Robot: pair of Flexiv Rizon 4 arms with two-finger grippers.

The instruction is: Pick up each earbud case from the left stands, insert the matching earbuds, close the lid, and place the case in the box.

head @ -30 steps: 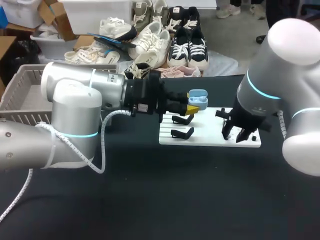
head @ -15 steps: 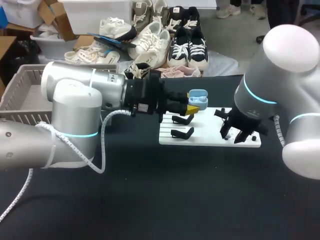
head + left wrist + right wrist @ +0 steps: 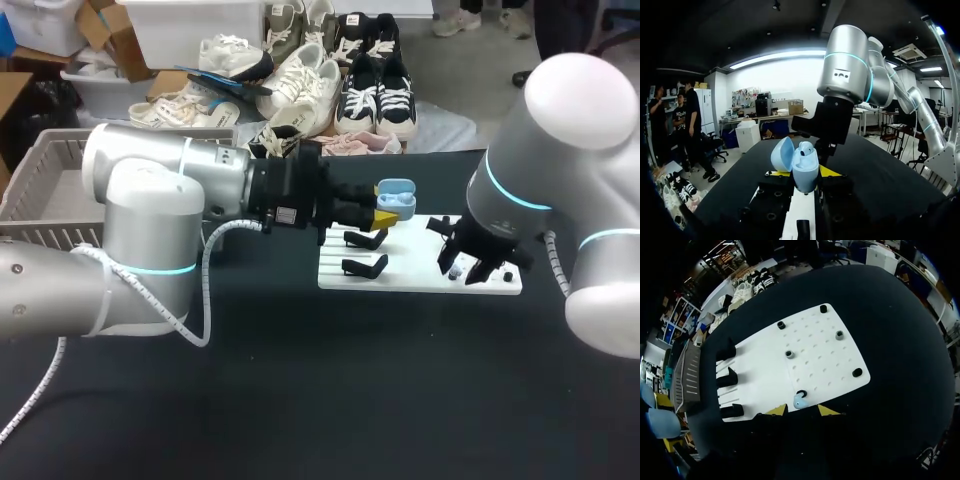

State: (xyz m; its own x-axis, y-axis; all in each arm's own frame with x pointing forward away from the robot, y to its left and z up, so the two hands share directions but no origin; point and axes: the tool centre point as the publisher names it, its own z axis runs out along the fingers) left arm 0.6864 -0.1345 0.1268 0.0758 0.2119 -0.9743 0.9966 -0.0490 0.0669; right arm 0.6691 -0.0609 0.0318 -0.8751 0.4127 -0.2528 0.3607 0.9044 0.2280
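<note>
My left gripper (image 3: pixel 390 207) is shut on a light blue earbud case (image 3: pixel 397 194), held above the far edge of the white board (image 3: pixel 420 278). In the left wrist view the case (image 3: pixel 805 172) stands upright between the yellow tips with its lid (image 3: pixel 782 153) swung open and one earbud (image 3: pixel 806 147) seated inside. My right gripper (image 3: pixel 466 264) hangs low over the board's right half. In the right wrist view its fingers stand open on either side of a small light blue earbud (image 3: pixel 799 401), which lies beside a black peg holder (image 3: pixel 801 392).
Three black case stands (image 3: pixel 727 377) line the board's left side, two of which show in the head view (image 3: pixel 364 265). Several more black peg holders (image 3: pixel 839 335) dot its right half. A grey slatted basket (image 3: pixel 40 175) sits at the table's far left.
My right arm has shifted slightly left, bringing its gripper a little down and left over the board. The left arm and the case have stayed still.
</note>
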